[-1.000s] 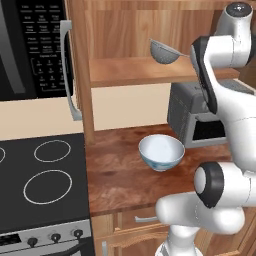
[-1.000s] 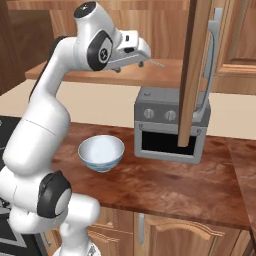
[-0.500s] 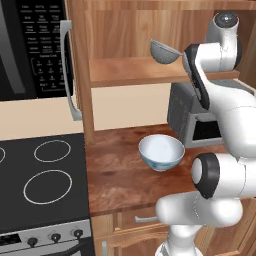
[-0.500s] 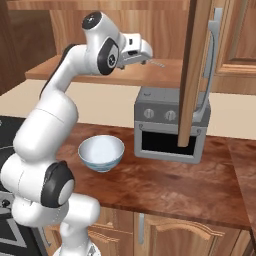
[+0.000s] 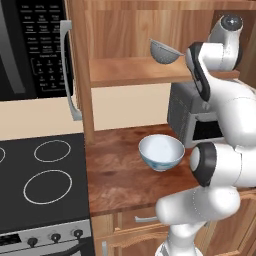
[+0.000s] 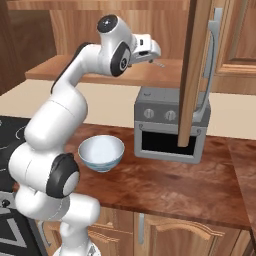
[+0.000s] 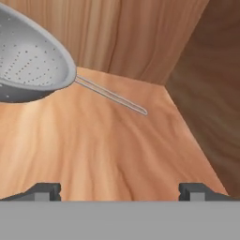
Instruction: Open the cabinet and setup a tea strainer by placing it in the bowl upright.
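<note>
Arm swung nearer tea strainer (image 7: 33,61) (tool (image 7: 119,190) wide open).

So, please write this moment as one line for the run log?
cabinet: open | tea strainer: on shelf, not held | gripper: open, facing strainer | bowl: on counter, holds nothing

1 tea strainer (image 7: 33,61), 1 bowl (image 5: 161,152), 1 cabinet (image 5: 150,70), 1 microwave (image 5: 30,47), 1 toaster oven (image 6: 170,125), 1 stove (image 5: 42,180).

The tea strainer (image 7: 33,61) is running off the hand view's left edge. In the right base view the arm's wrist is covering its basket, leaving the handle tip showing.
</note>
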Motion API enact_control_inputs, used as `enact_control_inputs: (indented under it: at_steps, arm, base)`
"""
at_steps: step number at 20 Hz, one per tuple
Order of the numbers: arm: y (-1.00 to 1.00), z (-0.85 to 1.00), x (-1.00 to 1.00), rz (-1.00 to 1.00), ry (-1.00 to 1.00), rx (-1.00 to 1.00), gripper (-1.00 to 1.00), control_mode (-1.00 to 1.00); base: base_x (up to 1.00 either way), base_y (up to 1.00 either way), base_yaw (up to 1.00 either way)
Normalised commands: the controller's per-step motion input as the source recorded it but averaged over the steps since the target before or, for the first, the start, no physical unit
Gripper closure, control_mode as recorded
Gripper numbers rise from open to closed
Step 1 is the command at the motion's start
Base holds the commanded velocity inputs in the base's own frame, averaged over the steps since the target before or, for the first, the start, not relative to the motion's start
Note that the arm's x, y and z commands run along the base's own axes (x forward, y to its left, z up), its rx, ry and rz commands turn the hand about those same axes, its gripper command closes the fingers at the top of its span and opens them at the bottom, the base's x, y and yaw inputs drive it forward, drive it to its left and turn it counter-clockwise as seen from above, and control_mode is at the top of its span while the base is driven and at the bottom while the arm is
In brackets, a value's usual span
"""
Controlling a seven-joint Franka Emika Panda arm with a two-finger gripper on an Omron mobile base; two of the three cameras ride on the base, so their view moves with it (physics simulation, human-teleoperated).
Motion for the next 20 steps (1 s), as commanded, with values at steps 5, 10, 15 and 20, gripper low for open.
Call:
enact_control_inputs:
  at_steps: [5, 10, 15, 20]
  arm:
    - [-0.01, -0.07, 0.23, 0.28, -0.04, 0.00, -1.00, -1.00]
    - [0.00, -0.01, 0.11, 0.18, 0.00, -0.07, -1.00, -1.00]
    - [0.00, 0.00, 0.25, 0.00, 0.16, -0.13, -1.00, -1.00]
    - [0.00, -0.04, 0.39, 0.00, 0.12, -0.04, -1.00, -1.00]
  base:
    - [0.00, 0.00, 0.00]
    - [0.00, 0.00, 0.00]
    - [0.00, 0.00, 0.00]
    - [0.00, 0.00, 0.00]
